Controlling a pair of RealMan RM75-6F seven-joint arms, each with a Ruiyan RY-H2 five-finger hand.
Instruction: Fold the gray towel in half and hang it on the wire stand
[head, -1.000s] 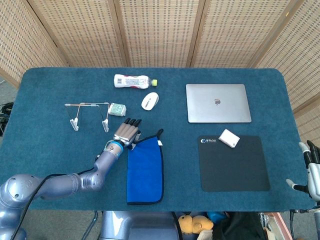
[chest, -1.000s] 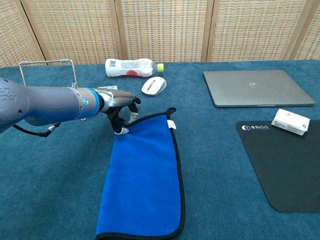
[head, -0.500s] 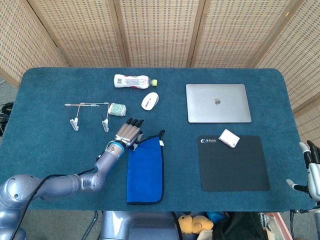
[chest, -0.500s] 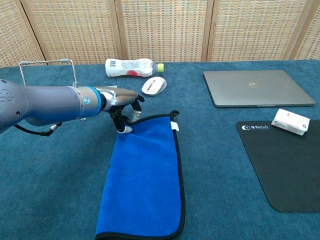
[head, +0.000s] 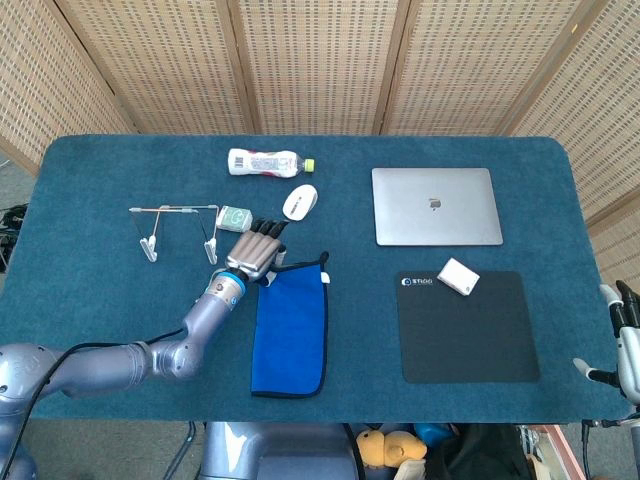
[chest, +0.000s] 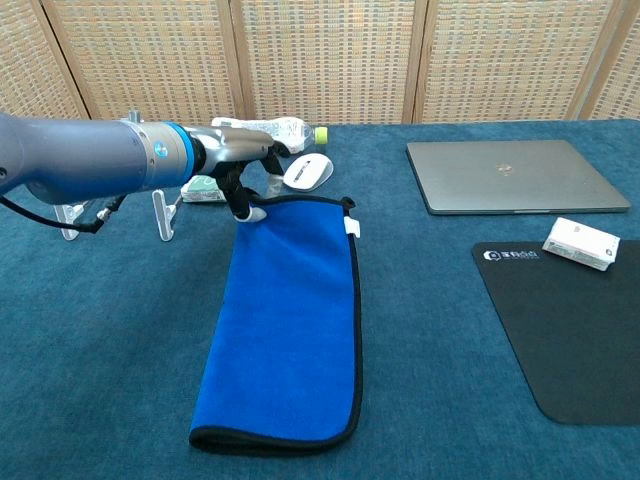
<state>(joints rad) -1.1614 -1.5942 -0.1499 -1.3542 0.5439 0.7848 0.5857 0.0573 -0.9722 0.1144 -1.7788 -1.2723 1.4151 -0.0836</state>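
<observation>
The towel (head: 290, 325) (chest: 290, 320) is blue with black edging, folded lengthwise, and lies on the table in front of me. My left hand (head: 255, 256) (chest: 240, 170) pinches its far left corner and holds that end lifted off the table; the near end still rests flat. The wire stand (head: 175, 225) (chest: 160, 212) stands just left of the hand, partly hidden behind my forearm in the chest view. My right hand (head: 625, 340) hangs at the table's right edge, fingers apart, holding nothing.
A plastic bottle (head: 262, 161) (chest: 265, 130) lies at the back, a white mouse (head: 300, 201) (chest: 307, 172) just beyond the towel, a small green box (head: 236, 218) beside the stand. A laptop (head: 436, 205) (chest: 515, 175), black mouse pad (head: 465, 325) (chest: 570, 330) and white box (head: 458, 276) (chest: 581, 243) occupy the right.
My left hand has risen, lifting the towel's far end. The right hand has stayed put.
</observation>
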